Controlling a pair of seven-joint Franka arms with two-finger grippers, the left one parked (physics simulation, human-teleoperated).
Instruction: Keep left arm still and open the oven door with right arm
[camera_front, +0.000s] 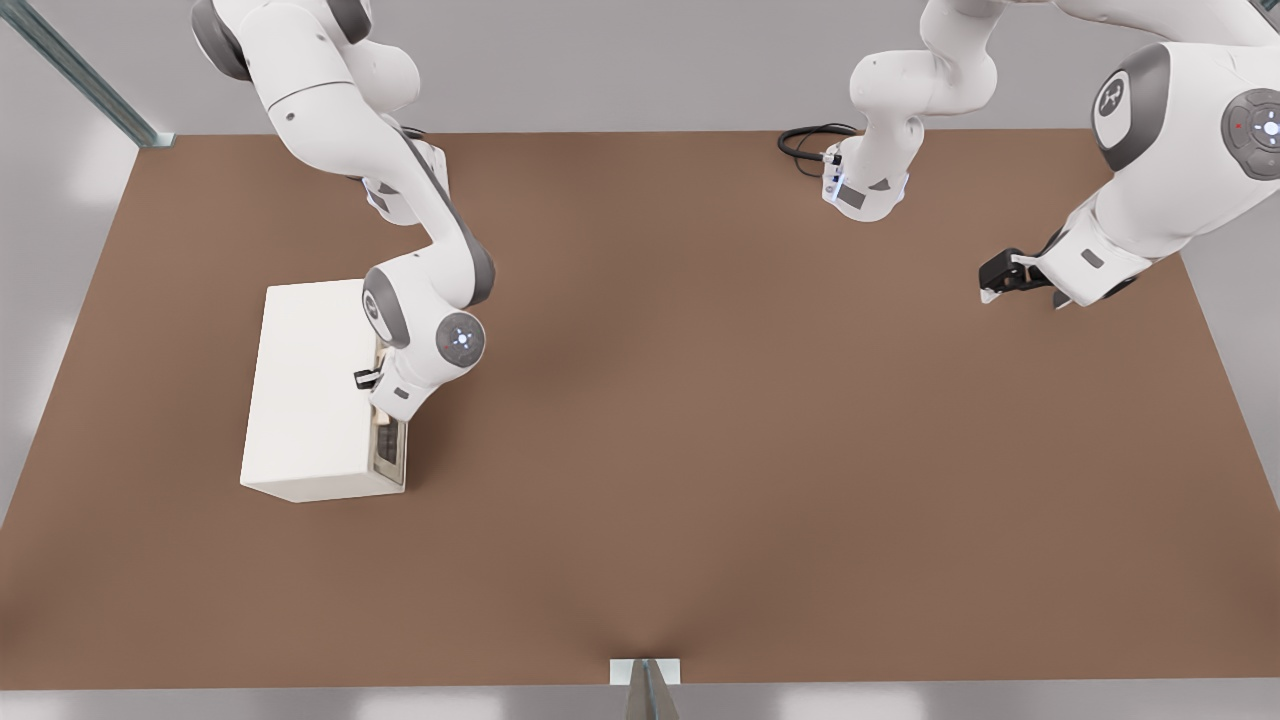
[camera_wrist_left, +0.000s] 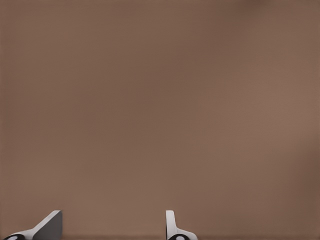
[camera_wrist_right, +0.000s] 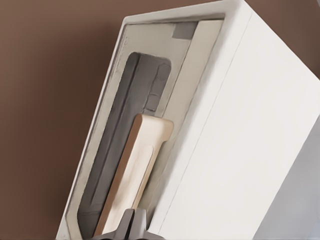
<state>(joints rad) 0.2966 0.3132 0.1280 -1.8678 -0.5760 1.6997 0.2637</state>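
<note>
The oven door (camera_wrist_right: 120, 145) faces the front view's right, on the cream oven (camera_front: 305, 390) at the table's (camera_front: 700, 450) left. My tool (camera_front: 380, 392) sits at its handle (camera_wrist_right: 135, 170); whether its fingers grip, I cannot tell. No writing is readable.

Pincer (camera_wrist_right: 131, 227) cut off at frame edge, fingers perhaps around bar handle (camera_wrist_right: 134, 172).

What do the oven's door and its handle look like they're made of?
The oven door looks like dark matt glass in a cream painted frame. Its handle looks like smooth tan plastic or pale wood; hard to say. The claw sits partway along the handle.
</note>
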